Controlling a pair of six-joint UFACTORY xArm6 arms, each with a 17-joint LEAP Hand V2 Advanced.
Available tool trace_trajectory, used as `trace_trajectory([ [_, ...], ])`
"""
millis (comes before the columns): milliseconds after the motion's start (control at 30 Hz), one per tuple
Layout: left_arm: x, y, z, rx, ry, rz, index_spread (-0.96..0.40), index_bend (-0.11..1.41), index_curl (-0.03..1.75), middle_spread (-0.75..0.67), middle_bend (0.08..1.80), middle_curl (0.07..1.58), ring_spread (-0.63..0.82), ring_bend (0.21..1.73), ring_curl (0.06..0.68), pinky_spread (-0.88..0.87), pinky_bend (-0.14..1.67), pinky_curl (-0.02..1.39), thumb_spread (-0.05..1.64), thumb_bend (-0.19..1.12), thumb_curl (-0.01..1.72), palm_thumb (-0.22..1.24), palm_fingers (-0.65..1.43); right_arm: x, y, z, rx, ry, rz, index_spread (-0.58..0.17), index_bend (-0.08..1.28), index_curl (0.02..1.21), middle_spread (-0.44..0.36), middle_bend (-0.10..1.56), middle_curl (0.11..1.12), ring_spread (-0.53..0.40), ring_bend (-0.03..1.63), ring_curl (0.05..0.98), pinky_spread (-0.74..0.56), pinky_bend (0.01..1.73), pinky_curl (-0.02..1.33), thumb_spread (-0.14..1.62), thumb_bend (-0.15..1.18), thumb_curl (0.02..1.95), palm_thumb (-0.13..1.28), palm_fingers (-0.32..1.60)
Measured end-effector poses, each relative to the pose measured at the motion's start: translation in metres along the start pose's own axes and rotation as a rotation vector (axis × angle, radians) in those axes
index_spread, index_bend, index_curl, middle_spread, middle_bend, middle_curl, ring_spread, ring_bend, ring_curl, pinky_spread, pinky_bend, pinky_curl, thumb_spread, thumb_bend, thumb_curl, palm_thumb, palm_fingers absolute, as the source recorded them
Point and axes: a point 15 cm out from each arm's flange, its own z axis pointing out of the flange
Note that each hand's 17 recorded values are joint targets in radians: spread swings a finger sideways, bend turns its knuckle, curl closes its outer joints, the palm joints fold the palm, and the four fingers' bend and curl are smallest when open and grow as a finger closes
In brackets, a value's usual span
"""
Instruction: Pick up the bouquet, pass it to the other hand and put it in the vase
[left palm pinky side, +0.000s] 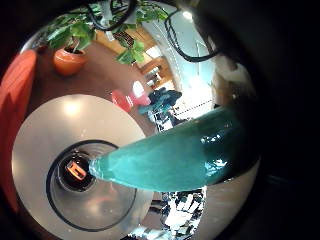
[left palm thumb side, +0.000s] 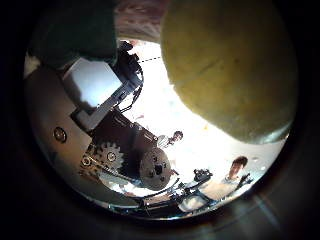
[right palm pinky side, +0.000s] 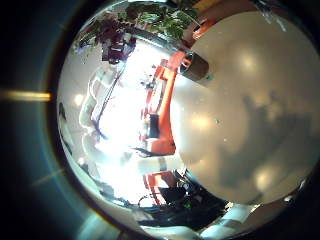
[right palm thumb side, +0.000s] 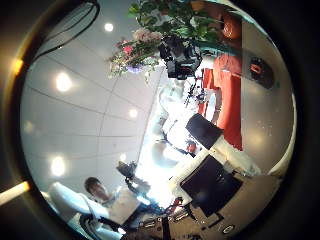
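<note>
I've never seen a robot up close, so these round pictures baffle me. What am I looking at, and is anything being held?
Each round picture comes from a wide-angle camera in a robot hand's palm: two per hand. The right thumb-side view shows a bunch of pink flowers with green leaves beside a dark hand, which probably holds it, though the grasp is unclear. One left palm view shows a round pale table, with a glossy teal tapering shape close to that palm; I cannot tell what it is.
</note>
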Motion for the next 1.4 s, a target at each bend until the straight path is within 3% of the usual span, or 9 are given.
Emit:
trace_trajectory([
  [200, 0.004, 0.009, -0.003, 0.001, -0.001, -0.005, -0.74, 0.52, 1.33, -0.53, 1.07, 1.0, -0.4, 1.44, 0.591, -0.63, 1.1, 0.96, 1.02, -0.05, 0.93, 0.85, 1.01, -0.001, 0.0, 0.001, -0.004, -0.001, -0.002, -0.346, 0.18, 0.36, -0.023, 0.25, 0.36, 0.056, 0.48, 0.191, 0.43, 0.44, 0.29, 1.04, -0.02, 0.53, 0.75, 0.38],
  [267, 0.003, 0.013, -0.003, -0.007, 0.002, -0.012, -0.73, 0.45, 1.31, -0.52, 1.04, 0.99, -0.42, 1.37, 0.577, -0.63, 1.03, 0.94, 0.99, -0.07, 0.87, 0.74, 0.81, 0.0, 0.0, 0.002, -0.004, -0.001, -0.001, -0.345, 0.18, 0.36, -0.022, 0.25, 0.36, 0.056, 0.48, 0.19, 0.43, 0.44, 0.28, 1.04, -0.02, 0.52, 0.75, 0.38],
  [333, 0.004, 0.022, -0.003, -0.031, 0.019, -0.025, -0.66, 0.36, 1.27, -0.44, 0.94, 0.98, -0.34, 1.22, 0.586, -0.52, 0.78, 0.94, 0.97, -0.09, 0.79, 0.6, 0.15, -0.001, 0.0, 0.002, -0.004, -0.001, -0.002, -0.342, 0.18, 0.36, -0.021, 0.25, 0.36, 0.056, 0.47, 0.189, 0.43, 0.44, 0.28, 1.04, -0.02, 0.52, 0.75, 0.39],
  [367, 0.004, 0.028, -0.002, -0.05, 0.03, -0.03, -0.57, 0.28, 1.22, -0.28, 0.71, 0.91, -0.16, 1.12, 0.557, -0.31, 0.62, 0.91, 0.97, -0.13, 0.73, 0.47, -0.3, -0.001, 0.0, 0.002, -0.004, -0.001, -0.002, -0.341, 0.18, 0.36, -0.02, 0.24, 0.36, 0.056, 0.47, 0.189, 0.43, 0.43, 0.28, 1.04, -0.02, 0.52, 0.75, 0.39],
  [433, 0.004, 0.036, 0.0, -0.081, 0.053, -0.039, -0.42, 0.12, 1.13, -0.03, 0.47, 0.79, 0.09, 0.95, 0.427, -0.06, 0.46, 0.8, 0.96, -0.11, 0.66, 0.34, -0.41, -0.002, 0.0, 0.001, -0.003, 0.001, -0.005, -0.341, 0.18, 0.36, -0.02, 0.24, 0.36, 0.056, 0.47, 0.188, 0.43, 0.44, 0.27, 1.04, -0.02, 0.52, 0.75, 0.4],
  [567, -0.007, 0.037, -0.016, -0.051, 0.071, -0.037, -0.15, 0.02, 0.93, 0.32, 0.25, 0.6, 0.38, 0.75, 0.299, 0.32, 0.32, 0.63, 0.95, -0.07, 0.54, 0.19, -0.37, -0.004, 0.0, 0.001, -0.001, 0.006, -0.014, -0.341, 0.18, 0.36, -0.023, 0.24, 0.36, 0.049, 0.46, 0.188, 0.44, 0.43, 0.27, 1.04, -0.02, 0.52, 0.75, 0.41],
  [733, -0.01, 0.034, -0.044, 0.018, 0.074, -0.046, 0.07, 0.03, 0.68, 0.52, 0.16, 0.48, 0.54, 0.63, 0.236, 0.53, 0.23, 0.52, 0.93, -0.05, 0.46, 0.13, -0.29, -0.005, 0.001, 0.0, -0.001, 0.006, -0.017, -0.342, 0.18, 0.36, -0.027, 0.24, 0.36, 0.042, 0.46, 0.185, 0.44, 0.43, 0.26, 1.04, -0.02, 0.52, 0.75, 0.41],
  [1033, 0.017, 0.054, -0.092, 0.088, 0.061, -0.036, 0.17, 0.09, 0.41, 0.59, 0.15, 0.35, 0.63, 0.54, 0.196, 0.61, 0.18, 0.42, 0.91, -0.03, 0.38, 0.12, -0.2, -0.009, 0.001, 0.004, -0.013, 0.002, -0.035, -0.347, 0.19, 0.36, -0.03, 0.23, 0.36, 0.038, 0.45, 0.182, 0.44, 0.43, 0.24, 1.04, -0.02, 0.52, 0.75, 0.43],
  [1400, 0.074, 0.124, -0.094, 0.076, -0.064, -0.066, 0.2, 0.15, 0.29, 0.59, 0.16, 0.26, 0.64, 0.47, 0.182, 0.6, 0.18, 0.35, 0.93, -0.03, 0.35, 0.14, -0.12, -0.033, 0.004, 0.016, -0.048, 0.031, -0.076, -0.344, 0.18, 0.37, -0.051, 0.24, 0.37, 0.038, 0.44, 0.18, 0.44, 0.42, 0.22, 1.04, -0.02, 0.52, 0.75, 0.45],
])
